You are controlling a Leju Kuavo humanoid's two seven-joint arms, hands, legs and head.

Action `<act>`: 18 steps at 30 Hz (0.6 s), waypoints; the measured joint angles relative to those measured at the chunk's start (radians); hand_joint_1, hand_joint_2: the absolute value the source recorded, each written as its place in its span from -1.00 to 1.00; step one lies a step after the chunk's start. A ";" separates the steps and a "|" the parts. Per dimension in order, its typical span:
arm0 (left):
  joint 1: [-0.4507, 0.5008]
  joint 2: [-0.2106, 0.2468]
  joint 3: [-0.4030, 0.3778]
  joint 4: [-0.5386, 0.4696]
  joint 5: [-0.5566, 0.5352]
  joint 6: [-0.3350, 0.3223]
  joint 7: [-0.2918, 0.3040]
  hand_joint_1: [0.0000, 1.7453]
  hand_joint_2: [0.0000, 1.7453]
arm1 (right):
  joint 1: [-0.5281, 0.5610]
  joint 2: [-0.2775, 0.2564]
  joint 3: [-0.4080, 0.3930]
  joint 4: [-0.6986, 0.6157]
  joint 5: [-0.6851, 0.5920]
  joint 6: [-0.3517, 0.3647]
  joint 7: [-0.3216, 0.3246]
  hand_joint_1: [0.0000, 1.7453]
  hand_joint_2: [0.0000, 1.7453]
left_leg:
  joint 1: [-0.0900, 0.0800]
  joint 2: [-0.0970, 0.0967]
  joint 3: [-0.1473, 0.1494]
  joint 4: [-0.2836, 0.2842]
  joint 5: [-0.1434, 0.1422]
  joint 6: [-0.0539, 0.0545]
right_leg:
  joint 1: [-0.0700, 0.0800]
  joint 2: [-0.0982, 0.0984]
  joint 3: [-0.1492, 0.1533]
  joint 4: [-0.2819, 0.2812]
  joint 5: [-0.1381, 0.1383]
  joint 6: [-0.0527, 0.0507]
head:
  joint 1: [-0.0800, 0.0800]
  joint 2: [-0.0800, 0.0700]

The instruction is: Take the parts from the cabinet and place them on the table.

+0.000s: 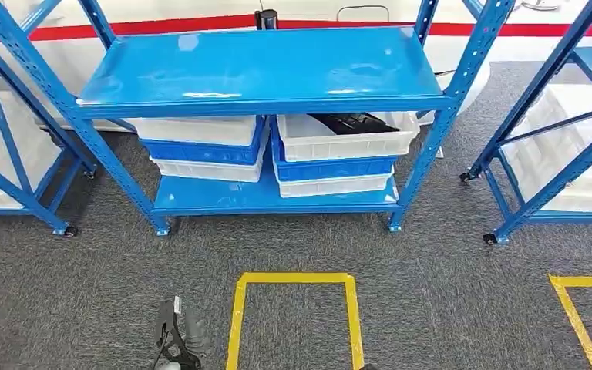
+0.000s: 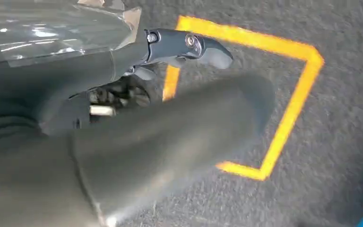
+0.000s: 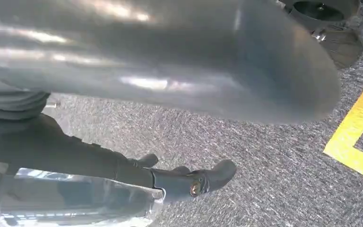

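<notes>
A blue shelf rack (image 1: pixel 262 69) stands ahead on grey carpet. On its lower shelf, the top white bin (image 1: pixel 339 145) of the right-hand stack holds black parts (image 1: pixel 354 122). My left hand (image 1: pixel 177 335) hangs low near the floor, well short of the rack. In the left wrist view my left hand (image 2: pixel 170 123) holds nothing, its fingers (image 2: pixel 189 46) stretched out over the carpet. My right hand (image 3: pixel 170 71) also hangs over the carpet, with its fingers (image 3: pixel 194 182) extended and nothing in them.
A second stack of white and blue bins (image 1: pixel 200 146) sits on the left of the lower shelf. More blue racks with white bins stand at left (image 1: pixel 8 154) and right (image 1: pixel 563 146). A yellow tape square (image 1: pixel 293 279) marks the floor before the rack, and another (image 1: pixel 578 308) lies to the right.
</notes>
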 joint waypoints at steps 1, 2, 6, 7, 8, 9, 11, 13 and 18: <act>-0.001 0.002 0.000 0.000 0.000 0.007 0.004 -1.00 1.00 | -0.001 0.000 -0.001 0.000 0.002 0.000 0.005 -1.00 1.00 | 0.002 0.001 0.042 -0.087 0.050 0.002 | -0.001 -0.001 0.004 0.000 -0.002 0.001 | 0.000 0.000; -0.002 0.002 0.000 0.000 0.000 0.008 0.011 -1.00 1.00 | -0.001 0.000 -0.002 0.000 0.003 0.000 0.006 -1.00 1.00 | 0.002 0.002 0.094 -0.186 0.096 0.006 | -0.001 -0.002 0.009 0.000 -0.006 0.006 | 0.000 0.000; -0.002 -0.002 0.000 0.000 0.011 0.008 0.032 -1.00 1.00 | -0.002 -0.001 -0.005 0.000 0.003 0.000 0.009 -1.00 1.00 | -0.007 0.002 0.136 -0.266 0.105 0.013 | 0.017 -0.005 0.010 0.005 -0.022 0.016 | 0.002 0.000; -0.001 -0.003 0.000 0.000 0.012 0.010 0.033 -1.00 1.00 | -0.001 -0.002 -0.005 0.000 0.003 0.000 0.009 -1.00 1.00 | -0.012 0.001 0.136 -0.265 0.104 0.012 | 0.015 -0.006 0.014 0.003 -0.021 0.016 | 0.002 0.000; -0.001 -0.004 0.000 0.000 0.013 0.010 0.034 -1.00 1.00 | -0.001 -0.002 -0.006 0.000 0.003 0.000 0.009 -1.00 1.00 | -0.016 -0.001 0.136 -0.264 0.104 0.013 | 0.013 -0.008 0.015 0.001 -0.020 0.018 | 0.004 0.000; -0.002 -0.005 0.000 0.000 0.013 0.010 0.034 -1.00 1.00 | -0.002 -0.002 -0.006 0.000 0.003 0.000 0.009 -1.00 1.00 | -0.020 -0.002 0.136 -0.264 0.104 0.015 | 0.010 -0.009 0.016 -0.001 -0.019 0.019 | 0.002 0.000; -0.001 -0.005 0.000 0.000 0.013 0.010 0.035 -1.00 1.00 | -0.002 -0.002 -0.006 0.000 0.003 0.000 0.009 -1.00 1.00 | -0.021 -0.003 0.136 -0.264 0.103 0.020 | 0.009 -0.010 0.019 -0.005 -0.019 0.020 | 0.003 0.000; -0.001 -0.005 0.000 0.000 0.013 0.010 0.035 -1.00 1.00 | -0.002 -0.002 -0.006 0.000 0.003 0.000 0.009 -1.00 1.00 | -0.022 -0.003 0.136 -0.264 0.102 0.023 | 0.008 -0.010 0.022 -0.010 -0.017 0.023 | 0.004 0.000; -0.001 -0.005 0.000 0.000 0.006 0.012 0.035 -1.00 1.00 | -0.002 -0.003 -0.006 0.000 0.003 0.000 0.010 -1.00 1.00 | -0.024 -0.003 0.136 -0.264 0.100 0.028 | 0.007 -0.010 0.023 -0.013 -0.016 0.026 | 0.003 0.000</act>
